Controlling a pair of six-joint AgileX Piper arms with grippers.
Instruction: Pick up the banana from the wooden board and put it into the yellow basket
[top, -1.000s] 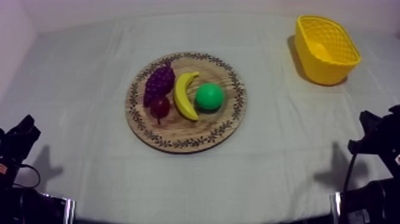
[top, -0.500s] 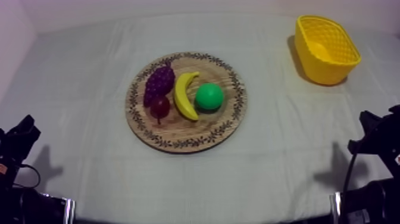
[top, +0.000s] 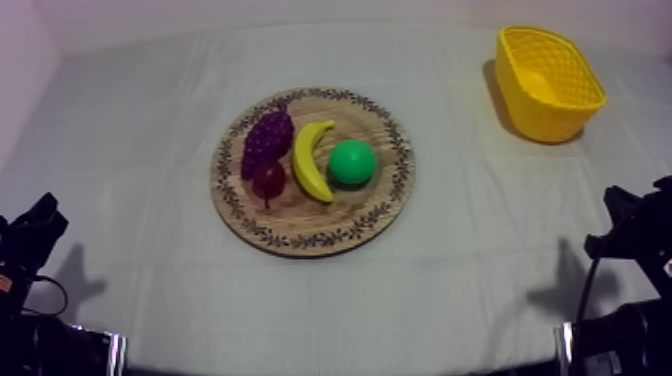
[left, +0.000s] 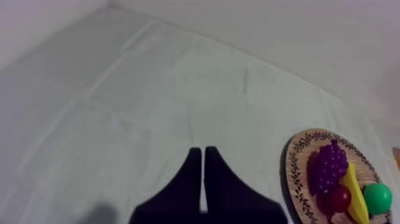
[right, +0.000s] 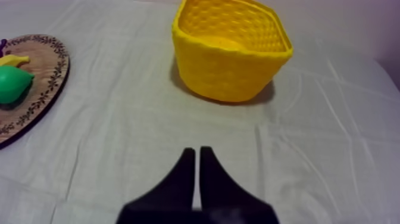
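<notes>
**No change, both arms parked, banana not touched**

Left fingers (left: 198, 159) are pressed together into a narrow wedge with nothing between them, over bare cloth, and the board edge is off to one side. Right fingers (right: 191, 159) are the same: closed tight, empty, pointing across the cloth toward the yellow basket (top: 540, 115). In the top view both arms sit low at their own edges of the counter (top: 480, 270), well apart from the fruit.

Compared with a second ago and half a second ago, nothing has moved: arms, fruit and basket are all in the same spots. So no progress, and the reach hasn't started.

The banana (top: 310, 160) lies in the middle of the wooden board (top: 330, 215). The grapes (top: 266, 140) and the small red fruit (top: 268, 178) are tight on one side of it, the green pear (top: 352, 162) just beside it on the other. The basket stands upright at the far right, well apart from the board. It looks empty, though part of its floor is hidden.

Judgement: the right arm is the likelier picker, since the basket is on its side. Its fingers must open first. The neighbours crowd the banana's middle, so an end that pokes clear looks safer, and a nudge to the pear is the main risk.
</notes>
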